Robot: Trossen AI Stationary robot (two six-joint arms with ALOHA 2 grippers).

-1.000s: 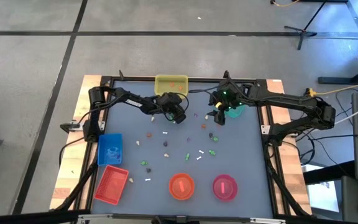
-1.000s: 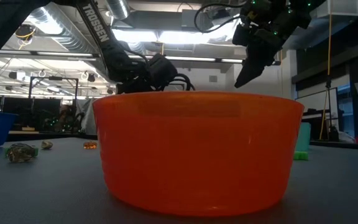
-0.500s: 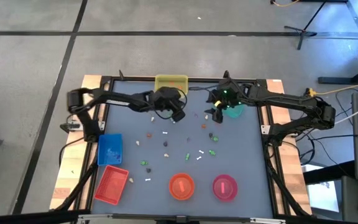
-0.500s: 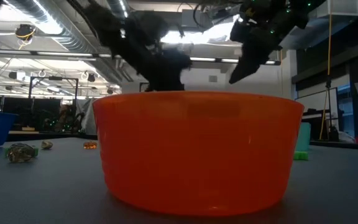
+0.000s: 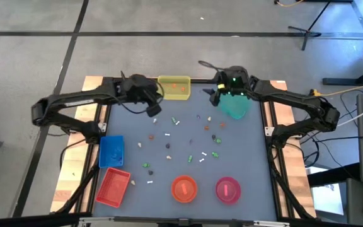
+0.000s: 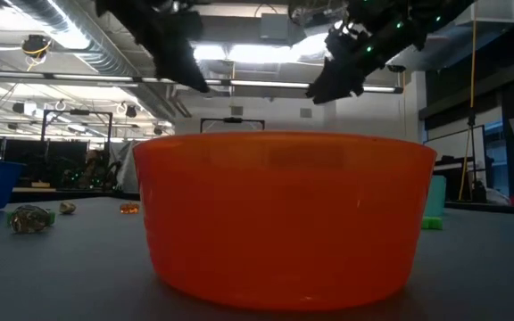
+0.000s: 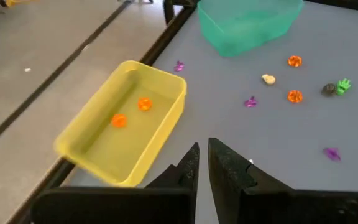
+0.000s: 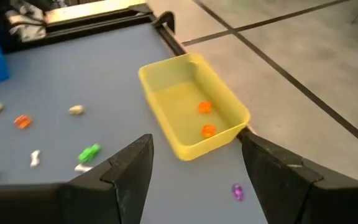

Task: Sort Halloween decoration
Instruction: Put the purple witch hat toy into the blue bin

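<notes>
I see the left pincer [image 5: 155, 110] above the table [image 5: 244, 164], just beside the yellow tray [image 5: 174, 87], with its fingers [image 7: 188, 167] pressed together and nothing between them. The right pincer [image 5: 212, 98] hangs near the green tray [image 5: 234, 108], and its fingers [image 8: 132, 165] are spread wide and empty. In the yellow tray I count two orange trinkets [image 7: 131, 112]. The rest of the Halloween decoration [image 5: 183, 142] lies scattered on the middle of the table: small pieces in orange, white, green, purple and beige, too tiny for me to count exactly. Near the front edge I count one orange bowl [image 5: 184, 188] and one pink bowl [image 5: 227, 190]. At the left side I count one blue tray [image 5: 111, 151] and one red tray [image 5: 112, 186].
</notes>
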